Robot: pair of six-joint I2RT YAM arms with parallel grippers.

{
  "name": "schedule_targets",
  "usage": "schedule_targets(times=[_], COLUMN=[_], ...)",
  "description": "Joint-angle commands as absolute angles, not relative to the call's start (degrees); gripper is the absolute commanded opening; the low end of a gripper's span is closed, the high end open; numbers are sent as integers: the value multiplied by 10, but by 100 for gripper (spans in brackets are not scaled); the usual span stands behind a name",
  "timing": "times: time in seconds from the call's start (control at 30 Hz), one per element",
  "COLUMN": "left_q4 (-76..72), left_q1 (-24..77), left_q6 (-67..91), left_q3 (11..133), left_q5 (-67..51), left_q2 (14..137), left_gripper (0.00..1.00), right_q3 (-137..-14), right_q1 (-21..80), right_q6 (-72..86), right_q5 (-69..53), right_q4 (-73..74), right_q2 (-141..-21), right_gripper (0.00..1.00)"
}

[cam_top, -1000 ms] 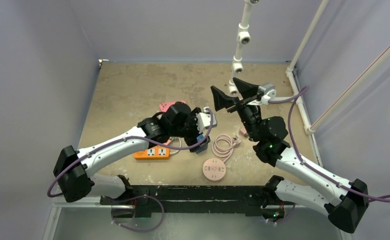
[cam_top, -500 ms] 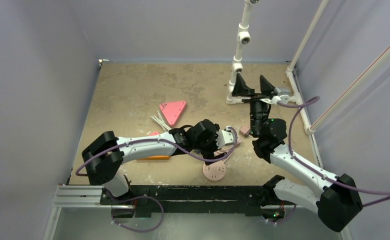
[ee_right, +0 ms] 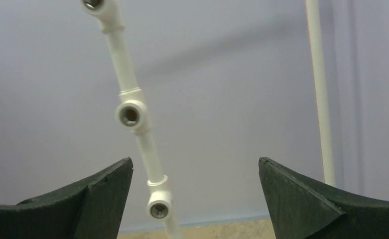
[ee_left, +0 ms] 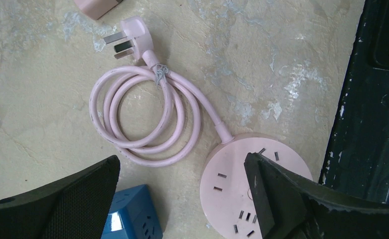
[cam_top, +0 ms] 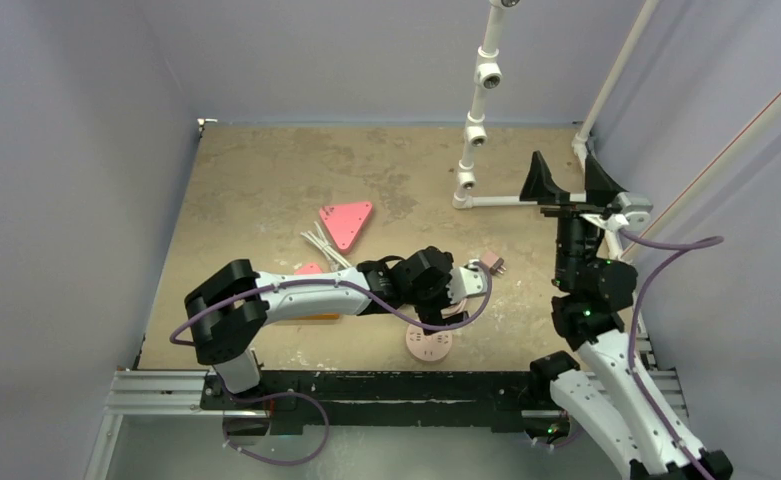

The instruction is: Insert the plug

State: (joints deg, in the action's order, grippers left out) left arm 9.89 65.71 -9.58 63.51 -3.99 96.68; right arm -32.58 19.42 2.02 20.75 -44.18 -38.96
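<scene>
Left hand (ee_left: 181, 160) spread wide, gripping nothing, above coiled cord (ee_left: 102, 114) at frame centre. Pink plug (ee_left: 130, 37) loose on counter (ee_left: 282, 50), upper left, prongs leftward; round socket (ee_left: 227, 184) lower right. Right hand (ee_right: 195, 160) equally wide, empty, raised.

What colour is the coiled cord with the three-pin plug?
The cord is pale pink, like its plug; clearest in the left wrist view.

The plug (ee_left: 127, 37) is lying on the table (ee_left: 262, 59), with its coiled cable (ee_left: 142, 119) lying between it and the round socket unit (ee_left: 227, 186).
</scene>
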Motion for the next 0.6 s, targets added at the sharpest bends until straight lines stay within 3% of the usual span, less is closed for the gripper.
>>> schedule_targets(times=[0.0,0.27,0.57], left_q4=[83,62,59], left_q1=[663,664,664], left_q6=[-92,-117,-132], left_q3=[659,660,648], left_q5=[-21,-8,-3], left_q2=[996,1018,1031], left_gripper=[98,95,80], right_q3=[-417,-455,-487], right_q1=[191,191,191], right_q6=[7,29,9], right_q5=[120,64,-9], right_q4=[-245,-122,-97], right_q2=[-315,-180,-220], right_gripper=[99,99,96])
